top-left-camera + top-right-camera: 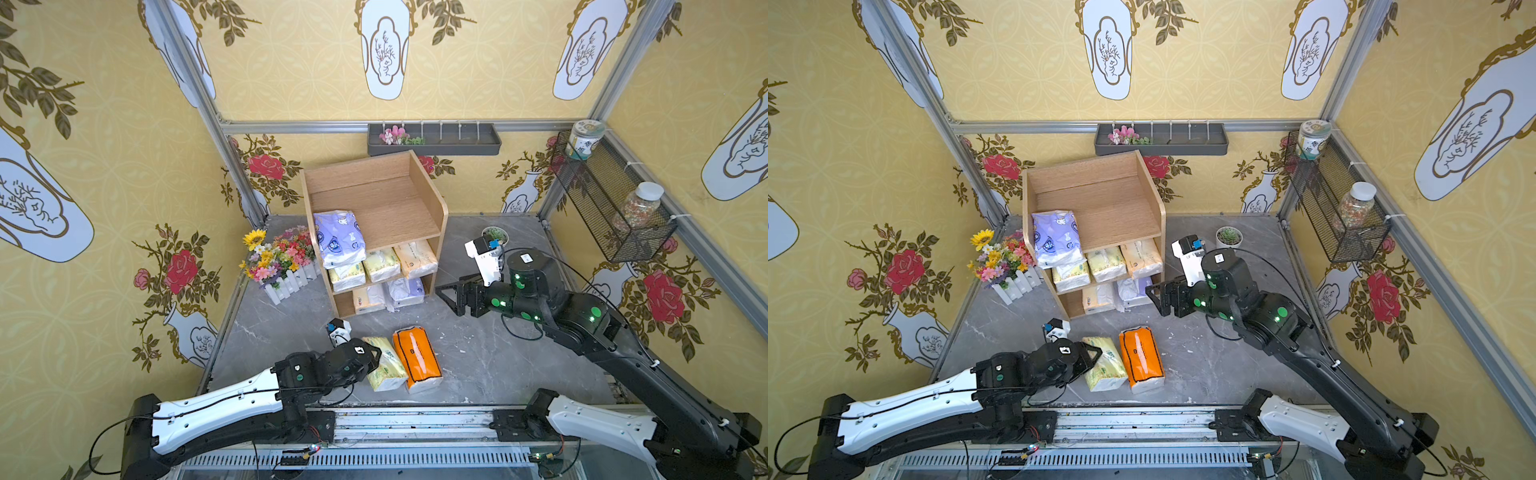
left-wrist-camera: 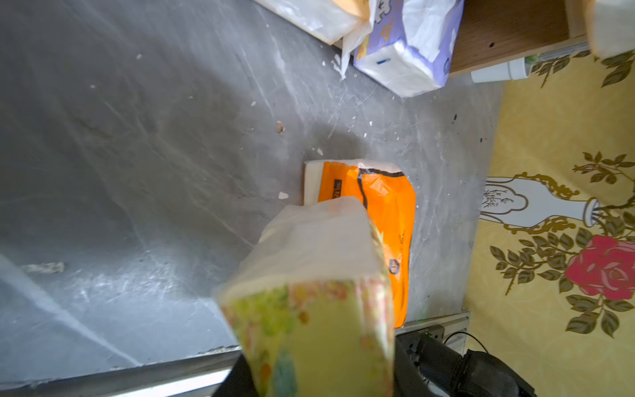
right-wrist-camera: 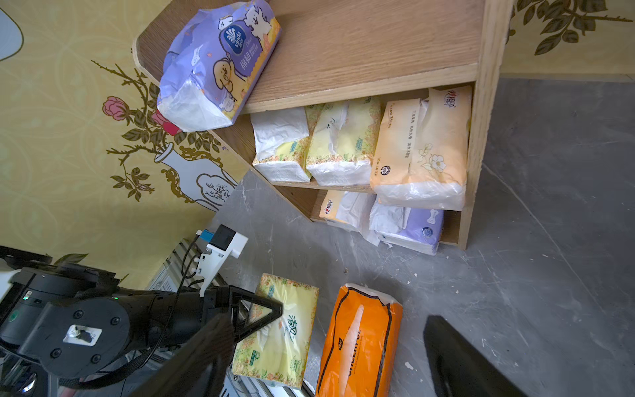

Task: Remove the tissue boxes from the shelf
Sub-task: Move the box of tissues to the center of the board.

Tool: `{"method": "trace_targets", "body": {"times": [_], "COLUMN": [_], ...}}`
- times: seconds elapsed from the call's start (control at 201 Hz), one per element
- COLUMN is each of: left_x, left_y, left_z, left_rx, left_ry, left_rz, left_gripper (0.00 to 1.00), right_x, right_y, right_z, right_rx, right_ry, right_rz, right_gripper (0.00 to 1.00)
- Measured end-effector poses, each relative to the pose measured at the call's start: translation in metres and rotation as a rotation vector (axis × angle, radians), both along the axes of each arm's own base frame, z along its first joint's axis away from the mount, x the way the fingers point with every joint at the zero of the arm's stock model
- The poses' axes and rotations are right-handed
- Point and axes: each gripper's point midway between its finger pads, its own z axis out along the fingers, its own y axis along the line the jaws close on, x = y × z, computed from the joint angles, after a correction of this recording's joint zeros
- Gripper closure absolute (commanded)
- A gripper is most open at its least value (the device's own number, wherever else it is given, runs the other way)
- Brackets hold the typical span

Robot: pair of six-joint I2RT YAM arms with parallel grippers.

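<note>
Our left jaws were clamped on the yellow pack [image 1: 388, 365], up above the bench [image 1: 498, 353] beside the orange pack [image 1: 417, 359]; we judged a slow release best (right jaws stood apart, empty).

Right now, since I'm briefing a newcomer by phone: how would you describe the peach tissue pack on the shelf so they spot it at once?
Find the light-wood shelf at the back of the grey table. On its middle tier, go to the end nearest the potted succulent. That peach pack carries a white flower print, unlike the yellow pack beside it.
</note>
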Motion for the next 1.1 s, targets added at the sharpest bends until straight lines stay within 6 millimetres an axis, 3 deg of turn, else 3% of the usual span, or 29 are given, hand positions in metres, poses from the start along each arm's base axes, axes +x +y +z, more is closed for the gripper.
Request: {"method": "trace_targets", "body": {"times": [0.159,0.299,0.483,0.787,1.016,1.096], "left_x": [-0.008,-0.008,0.010,0.000,0.001,0.003], "left_y": [0.013,0.010,0.001,-0.044,-0.060,-0.064], "left_z": [-0.017,-0.033,-0.052,-0.059,-0.066,-0.069], "left_rx": [0.063,0.094,-0.005,-0.175,-0.248,-0.282], "left_ry": [0.040,0.044,0.015,0.029,0.031,0.035], "left_rz": [-0.005,-0.025,-0.013,-0.214,-0.240,-0.221], "left_gripper": [0.74,0.72,0.72,0.71,0.69,0.64], "right_x": [-0.001,0.002,0.009,0.011,0.011,0.012], "right_y": [-0.001,0.001,0.005,0.001,-0.002,-0.004], "right_z": [-0.007,-0.012,-0.022,-0.034,-0.035,-0.034], "right_rx": [-0.009,-0.019,-0.037,-0.030,-0.015,-0.005], "right_ry": [0.011,0.023,0.054,0.100,0.113,0.117], "right_rz": [-0.002,-0.002,-0.008,-0.025,-0.032,-0.042], "right_gripper": [0.09,0.08,0.08,0.08,0.08,0.08]}}
